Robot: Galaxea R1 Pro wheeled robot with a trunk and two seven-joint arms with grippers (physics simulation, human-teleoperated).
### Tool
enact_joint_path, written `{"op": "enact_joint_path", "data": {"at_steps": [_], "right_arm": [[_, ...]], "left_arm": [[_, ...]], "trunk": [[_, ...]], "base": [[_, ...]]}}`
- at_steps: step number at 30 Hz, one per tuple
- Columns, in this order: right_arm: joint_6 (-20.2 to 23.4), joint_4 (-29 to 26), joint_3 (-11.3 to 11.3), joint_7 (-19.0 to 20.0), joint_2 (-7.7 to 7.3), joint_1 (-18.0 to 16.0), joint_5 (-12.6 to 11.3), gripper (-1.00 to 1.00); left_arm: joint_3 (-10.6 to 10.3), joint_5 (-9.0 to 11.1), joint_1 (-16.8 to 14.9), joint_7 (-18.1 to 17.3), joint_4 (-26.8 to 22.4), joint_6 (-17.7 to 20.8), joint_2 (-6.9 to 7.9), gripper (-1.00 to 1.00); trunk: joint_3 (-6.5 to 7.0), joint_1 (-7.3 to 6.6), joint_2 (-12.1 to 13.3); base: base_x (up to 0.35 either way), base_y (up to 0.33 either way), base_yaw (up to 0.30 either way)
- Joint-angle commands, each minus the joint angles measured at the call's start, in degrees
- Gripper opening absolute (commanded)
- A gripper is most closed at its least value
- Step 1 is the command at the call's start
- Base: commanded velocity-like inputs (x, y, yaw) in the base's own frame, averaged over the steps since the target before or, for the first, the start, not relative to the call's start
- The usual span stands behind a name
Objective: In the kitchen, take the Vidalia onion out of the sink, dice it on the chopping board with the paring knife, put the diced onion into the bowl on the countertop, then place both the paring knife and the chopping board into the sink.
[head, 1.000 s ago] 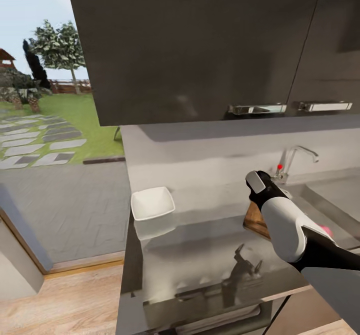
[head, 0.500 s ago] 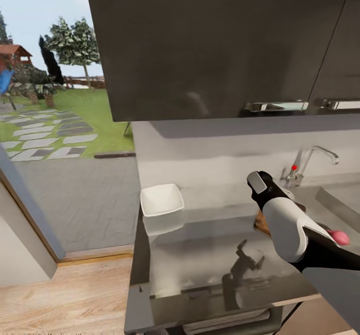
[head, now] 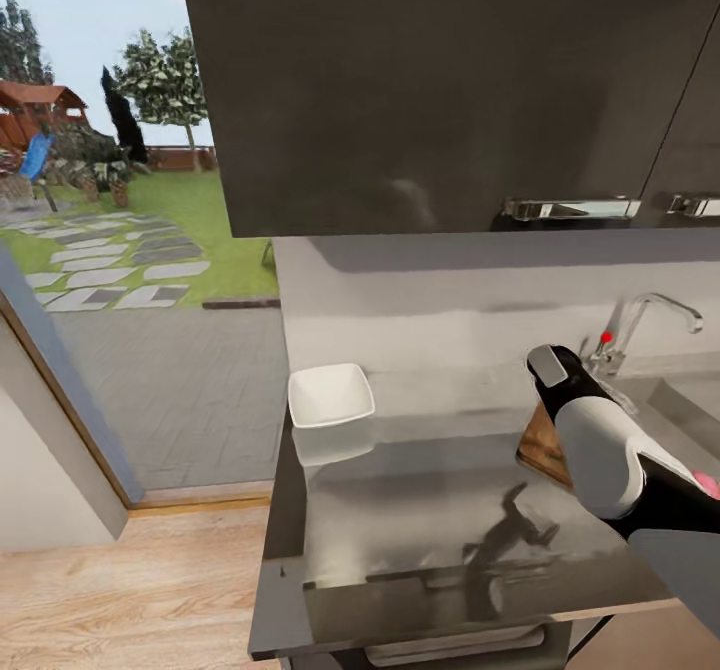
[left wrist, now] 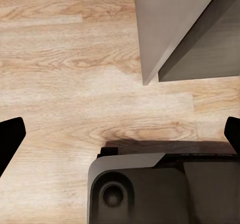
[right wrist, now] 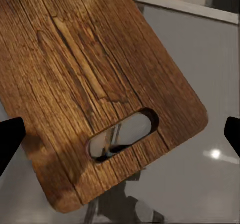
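Mostly arm-hidden chopping board; seemingly onion behind.

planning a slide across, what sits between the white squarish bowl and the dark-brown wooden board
In the head view, just bare grey countertop lies between the white squarish bowl and the dark-brown wooden chopping board.

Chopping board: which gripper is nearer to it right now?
Right. The right gripper hangs directly over the chopping board on the countertop, jaws spread wide. The left gripper points down at the wooden floor, away from the board.
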Motion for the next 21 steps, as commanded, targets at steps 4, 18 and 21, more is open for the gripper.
{"op": "enact_joint_path", "data": {"at_steps": [4, 18, 21], "right_arm": [[-0.6, -0.1, -3.8, -0.5, -0.87, 0.0, -0.1, 1.00], [-1.7, -0.1, -5.0, -1.4, -2.85, 0.3, 0.0, 1.00], [-1.7, -0.1, -5.0, -1.4, -2.91, 0.3, 0.0, 1.00]], "left_arm": [[0.0, 0.0, 0.0, 0.0, 0.0, -0.1, -0.01, 1.00], [0.0, 0.0, 0.0, 0.0, 0.0, -0.1, -0.01, 1.00], [0.0, 0.0, 0.0, 0.0, 0.0, -0.1, -0.05, 1.00]], "trunk": [[-0.13, 0.04, -0.1], [-0.13, 0.04, -0.1], [-0.13, 0.04, -0.1]], "base": [[0.000, 0.000, 0.003], [-0.001, 0.000, 0.000], [-0.087, -0.037, 0.000]]}}
